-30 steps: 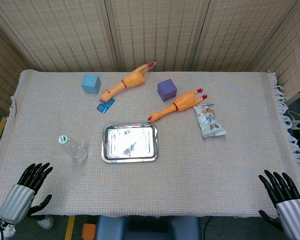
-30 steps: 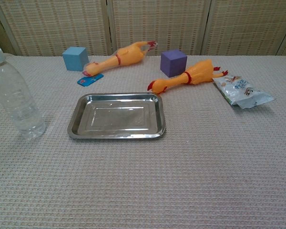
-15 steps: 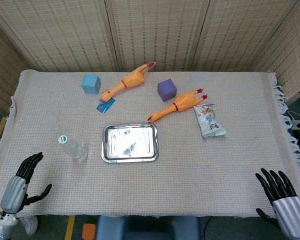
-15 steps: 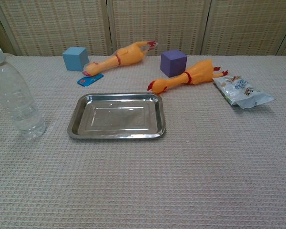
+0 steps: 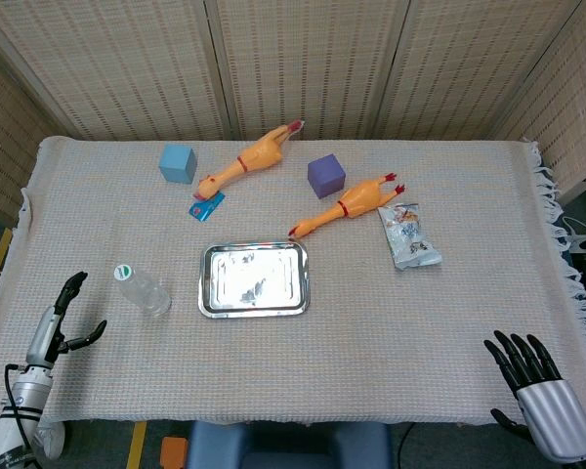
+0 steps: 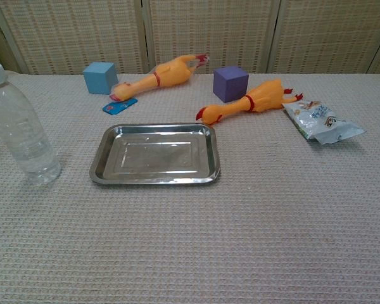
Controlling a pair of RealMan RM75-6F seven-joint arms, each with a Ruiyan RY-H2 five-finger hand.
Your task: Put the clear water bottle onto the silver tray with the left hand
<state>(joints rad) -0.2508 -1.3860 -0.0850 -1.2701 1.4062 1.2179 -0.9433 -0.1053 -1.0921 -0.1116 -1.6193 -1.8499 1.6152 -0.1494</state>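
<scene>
The clear water bottle (image 5: 142,291) stands upright on the surface (image 5: 371,322), just left of the silver tray (image 5: 254,279) and apart from it. The left hand (image 5: 62,318) hovers at the near left edge, fingers extended, holding nothing. The right hand (image 5: 532,376) sits at the near right corner, fingers spread, empty.

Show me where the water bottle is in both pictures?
Head view: the clear water bottle stands left of centre, just left of the silver tray.
Chest view: the same bottle is at the far left edge, upright, with the tray to its right.
Shared landmark: the tray, right beside the bottle in both.
</scene>
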